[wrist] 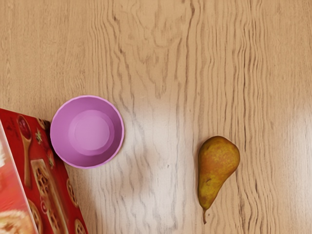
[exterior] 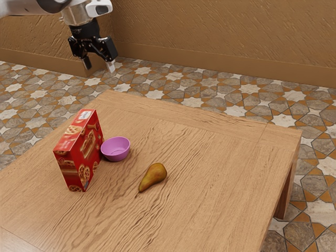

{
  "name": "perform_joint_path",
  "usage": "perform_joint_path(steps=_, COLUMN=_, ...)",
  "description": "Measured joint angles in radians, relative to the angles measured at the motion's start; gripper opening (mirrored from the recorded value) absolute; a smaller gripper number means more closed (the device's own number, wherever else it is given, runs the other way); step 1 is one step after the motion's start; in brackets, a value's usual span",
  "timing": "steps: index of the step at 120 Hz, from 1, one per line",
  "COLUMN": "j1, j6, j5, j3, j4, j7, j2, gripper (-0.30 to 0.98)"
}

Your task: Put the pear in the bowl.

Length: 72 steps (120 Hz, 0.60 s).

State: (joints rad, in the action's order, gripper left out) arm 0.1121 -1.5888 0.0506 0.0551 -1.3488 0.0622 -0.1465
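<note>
One pear lies on its side on the bare wood of the tabletop, apart from the purple bowl. I take the clock from the exterior view, with twelve o'clock at its upper edge. From the pear, the bowl stands at about ten o'clock, and the red box is close beside the bowl, at about nine o'clock from it. The claw hangs high in the air, its two fingers well apart, and it has hold of nothing.

I judge that the fruit will be rather light and quite firm, but its skin may bruise if it is pressed hard. It is smooth and round, so it could roll or slip a little. The better hold is across the broad end, near the heaviest part, with the fingers at its half past ten and half past four sides. On the narrow neck, which tapers, the grip might slide off.

The long axis lies flat and slanting: the stem points to about half past seven, the broad end to about half past one.
</note>
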Motion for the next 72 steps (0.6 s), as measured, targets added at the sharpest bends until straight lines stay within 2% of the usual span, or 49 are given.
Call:
perform_joint_path(steps=22, j1=0.001, j6=0.0, j5=0.006, j3=-0.013, j4=0.0, j7=0.001, j2=0.0, gripper=0.69)
perform_joint_path(steps=48, j1=0.001, j6=0.005, j5=0.043, j3=-0.021, j4=-0.001, j7=0.0, j2=-0.005, gripper=0.69)
perform_joint_path(steps=72, j1=-0.025, j6=-0.022, j5=0.025, j3=0.021, j4=-0.027, j7=-0.011, j2=-0.117, gripper=0.69)
